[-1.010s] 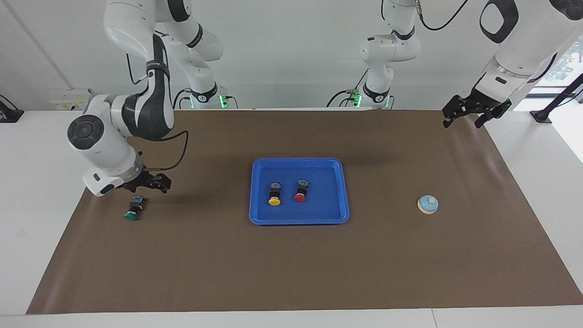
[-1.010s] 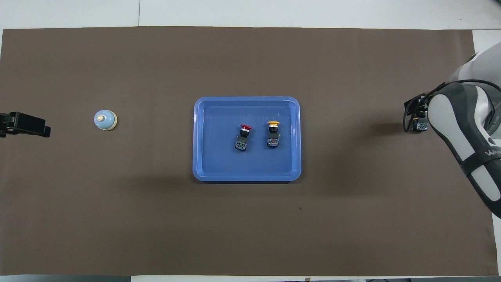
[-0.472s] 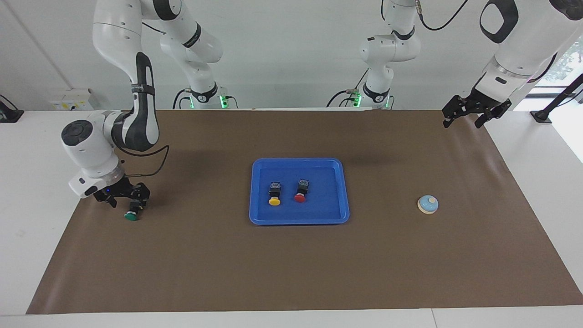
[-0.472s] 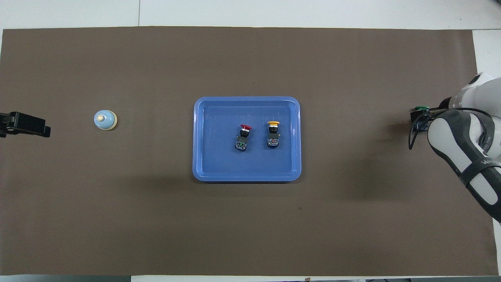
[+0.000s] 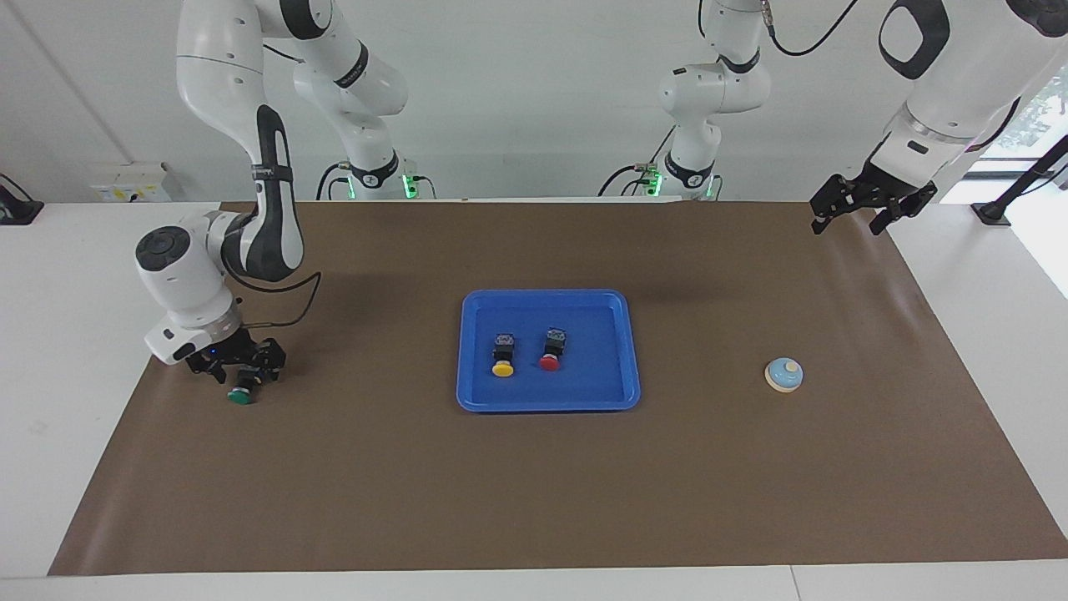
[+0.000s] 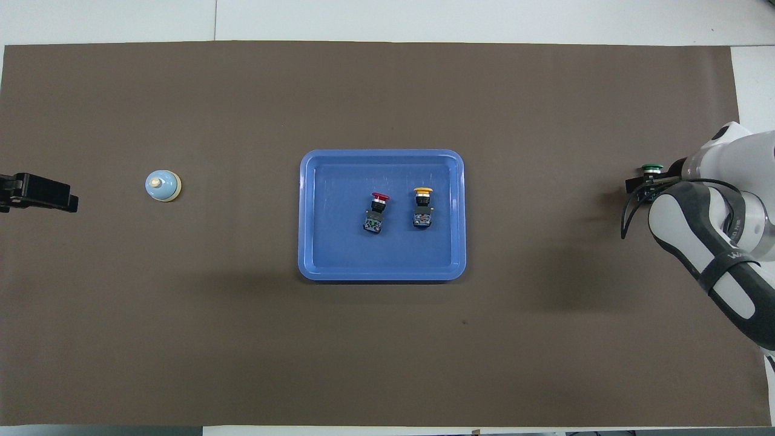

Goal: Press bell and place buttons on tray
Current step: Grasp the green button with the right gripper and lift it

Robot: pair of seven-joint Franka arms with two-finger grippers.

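I had the right end effector (image 5: 242, 370) down at the green button (image 5: 240, 396), which lay on the brown mat (image 5: 534, 501) at the right arm's end of the counter (image 5: 50, 334), well apart from the tray (image 5: 632, 351). Its fingers stood on either side of the button's black body, but they had not closed on it. From overhead only the green cap (image 6: 651, 168) showed past the arm.

The yellow button (image 5: 502, 356) and the red button (image 5: 551, 350) lay side by side in the blue tray at mid-counter, caps pointing away from the robots.

The bell (image 5: 784, 374) sat on the mat toward the left arm's end, apart from the tray.

The left end effector (image 5: 858, 215) waited in the air, fingers spread and holding nothing, over the mat's end on its own side.
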